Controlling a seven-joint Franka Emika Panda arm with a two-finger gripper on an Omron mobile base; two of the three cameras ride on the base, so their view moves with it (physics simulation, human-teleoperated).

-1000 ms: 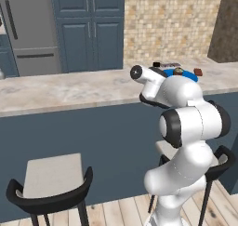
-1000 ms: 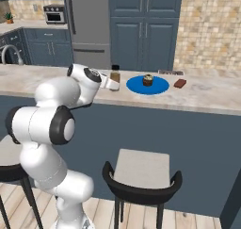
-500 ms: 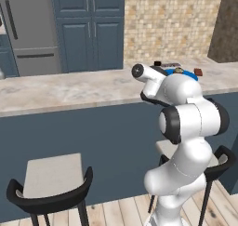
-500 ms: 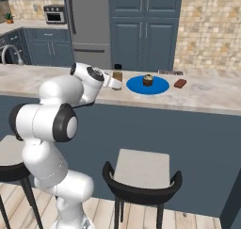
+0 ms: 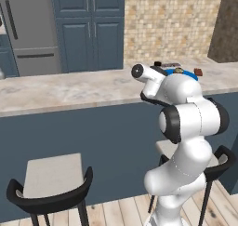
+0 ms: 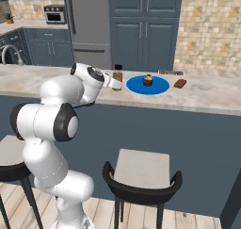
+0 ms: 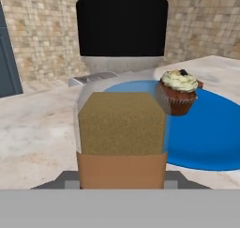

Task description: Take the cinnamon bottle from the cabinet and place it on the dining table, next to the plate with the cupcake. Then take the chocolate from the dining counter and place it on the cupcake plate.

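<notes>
The cinnamon bottle [image 7: 122, 114] hides the claw's tips.

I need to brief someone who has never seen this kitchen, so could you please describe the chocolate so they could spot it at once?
Find the long beige marbled dining counter and the bright blue plate on it. Beside the plate, opposite the cinnamon bottle, lies the chocolate: a small flat reddish-brown block, unlike the round cupcake.

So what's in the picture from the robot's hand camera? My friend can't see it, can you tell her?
A cinnamon bottle with a black cap stands upright and very close, between the gripper fingers. Just behind it on the beige dining table lies a bright blue plate with a cupcake on it, and a tan brick wall lies beyond.
</notes>
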